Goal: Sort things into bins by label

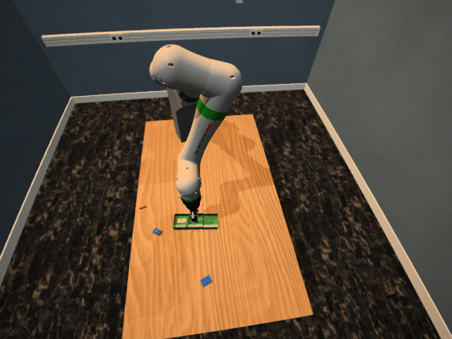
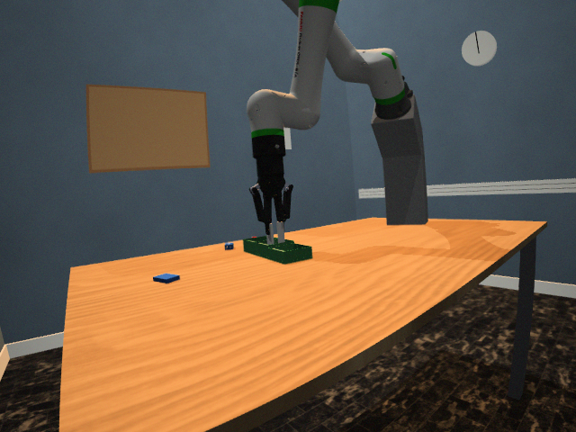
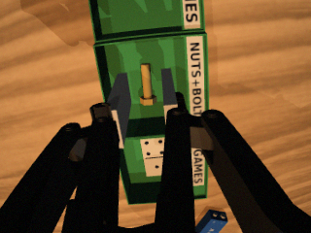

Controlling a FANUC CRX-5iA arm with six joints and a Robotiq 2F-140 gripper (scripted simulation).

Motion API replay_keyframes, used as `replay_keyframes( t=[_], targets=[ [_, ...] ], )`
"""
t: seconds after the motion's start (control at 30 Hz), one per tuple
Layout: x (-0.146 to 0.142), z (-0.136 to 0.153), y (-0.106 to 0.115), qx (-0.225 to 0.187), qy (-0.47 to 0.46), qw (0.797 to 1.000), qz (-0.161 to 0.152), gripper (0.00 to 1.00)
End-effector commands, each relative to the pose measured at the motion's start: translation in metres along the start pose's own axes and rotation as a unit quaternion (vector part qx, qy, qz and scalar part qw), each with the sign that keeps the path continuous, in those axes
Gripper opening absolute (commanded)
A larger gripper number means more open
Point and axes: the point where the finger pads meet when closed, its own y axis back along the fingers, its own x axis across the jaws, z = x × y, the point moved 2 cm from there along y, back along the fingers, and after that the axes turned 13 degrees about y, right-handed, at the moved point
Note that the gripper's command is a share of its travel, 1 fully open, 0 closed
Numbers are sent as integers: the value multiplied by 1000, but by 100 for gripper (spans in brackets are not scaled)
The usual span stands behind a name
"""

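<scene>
Wooden surface (image 1: pixel 241 255) (image 2: pixel 195 316) (image 3: pixel 262 160) carries green bins (image 1: pixel 195 228) (image 2: pixel 297 256) (image 3: pixel 206 121). Tool (image 1: pixel 195 219) (image 2: pixel 275 242) (image 3: pixel 146 85) in middle one, fingers parted, gripping nothing! Brass bolt (image 3: pixel 146 82) between them, inside NUTS+BOLTS. Release step, looks like; next calls for straight lift, clear of walls.

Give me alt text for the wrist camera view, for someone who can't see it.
The open tool straddles a brass bolt in the green bin labelled nuts and bolts. Nearer the camera, a white domino lies in the games bin.
</scene>
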Motion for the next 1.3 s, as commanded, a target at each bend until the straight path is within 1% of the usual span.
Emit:
replay_keyframes(
  t=[0.0,0.47,0.57,0.6,0.87,0.9,0.97,1.07,1.27],
  targets=[
    [0,0,5,0,0,1000,0,26],
    [0,0,21,0,0,1000,0,26],
    [0,0,36,0,0,1000,0,26],
    [0,0,37,0,0,1000,0,26],
    [0,0,37,0,0,1000,0,26],
    [0,8,38,0,-25,1000,0,33],
    [1,25,39,0,-75,997,0,33],
    [3,49,41,0,-124,992,1,33],
    [5,99,44,0,-224,974,0,33]
  ],
)
